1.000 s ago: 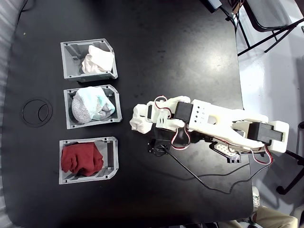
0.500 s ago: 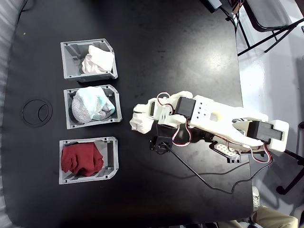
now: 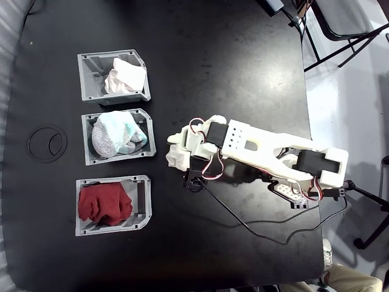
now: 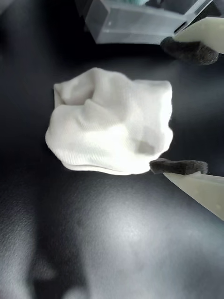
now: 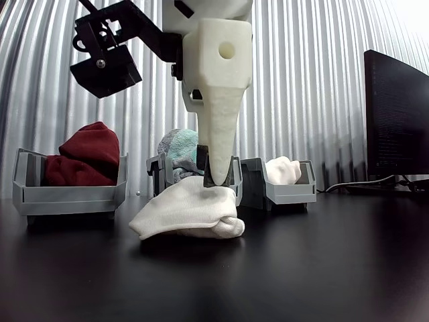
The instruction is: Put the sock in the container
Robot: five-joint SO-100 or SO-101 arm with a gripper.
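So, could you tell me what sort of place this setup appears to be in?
Probably a workshop or lab bench, not a home. A black table holds three printed-looking grey bins of sorted socks, a corrugated metal wall stands behind, and a dark monitor sits at one side.

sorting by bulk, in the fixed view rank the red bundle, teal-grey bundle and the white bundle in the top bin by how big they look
1. red bundle and teal-grey bundle: look about alike, so unranked.
2. white bundle in the top bin: clearly smallest.
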